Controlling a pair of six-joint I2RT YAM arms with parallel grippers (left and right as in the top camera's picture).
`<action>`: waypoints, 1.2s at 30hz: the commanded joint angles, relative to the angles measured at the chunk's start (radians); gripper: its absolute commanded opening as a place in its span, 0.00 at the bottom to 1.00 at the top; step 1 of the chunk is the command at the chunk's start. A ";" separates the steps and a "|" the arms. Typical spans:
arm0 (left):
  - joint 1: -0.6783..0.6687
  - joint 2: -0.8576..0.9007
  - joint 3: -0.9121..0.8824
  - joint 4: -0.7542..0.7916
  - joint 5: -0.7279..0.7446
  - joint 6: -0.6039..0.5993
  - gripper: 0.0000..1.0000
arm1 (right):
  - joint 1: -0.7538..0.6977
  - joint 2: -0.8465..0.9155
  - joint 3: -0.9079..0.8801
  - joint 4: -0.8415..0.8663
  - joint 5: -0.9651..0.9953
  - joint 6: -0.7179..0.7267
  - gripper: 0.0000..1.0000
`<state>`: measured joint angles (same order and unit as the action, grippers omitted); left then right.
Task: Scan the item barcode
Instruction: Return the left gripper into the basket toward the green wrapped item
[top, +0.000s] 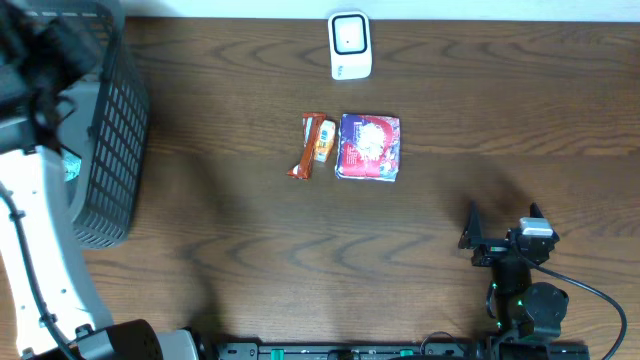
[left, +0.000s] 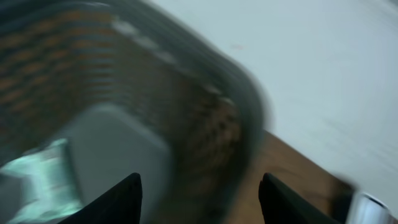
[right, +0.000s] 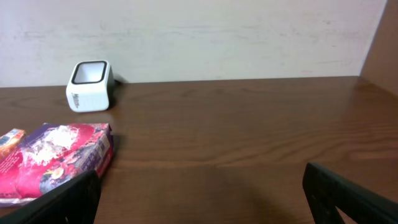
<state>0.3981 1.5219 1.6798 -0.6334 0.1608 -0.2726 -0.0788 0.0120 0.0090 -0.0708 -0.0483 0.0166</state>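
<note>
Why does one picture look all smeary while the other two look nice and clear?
Left wrist view: smeared by what looks like motion blur, so the basket is just streaks. Right wrist view: sharp, so the white scanner and pink packet are easy to see. Overhead view: clear too, with an evenly lit brown table and only soft shadows.

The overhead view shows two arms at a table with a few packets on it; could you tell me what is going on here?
The left hand is over the dark mesh basket at the left end of the table, fingers apart with nothing between them. A pale green packet lies in the basket. The right hand is open and empty near the front right. An orange snack bar and a purple and pink packet lie side by side mid-table, in front of the white barcode scanner.
</note>
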 joint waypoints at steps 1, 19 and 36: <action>0.082 -0.019 0.008 -0.041 -0.103 0.011 0.60 | 0.008 -0.006 -0.003 -0.002 0.001 -0.011 0.99; 0.235 0.258 -0.008 -0.214 -0.301 0.227 0.60 | 0.008 -0.006 -0.003 -0.002 0.001 -0.011 0.99; 0.233 0.517 -0.008 -0.083 -0.242 0.212 0.59 | 0.008 -0.006 -0.003 -0.002 0.001 -0.011 0.99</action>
<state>0.6319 1.9991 1.6756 -0.7235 -0.1219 -0.0696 -0.0788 0.0120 0.0090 -0.0708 -0.0483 0.0166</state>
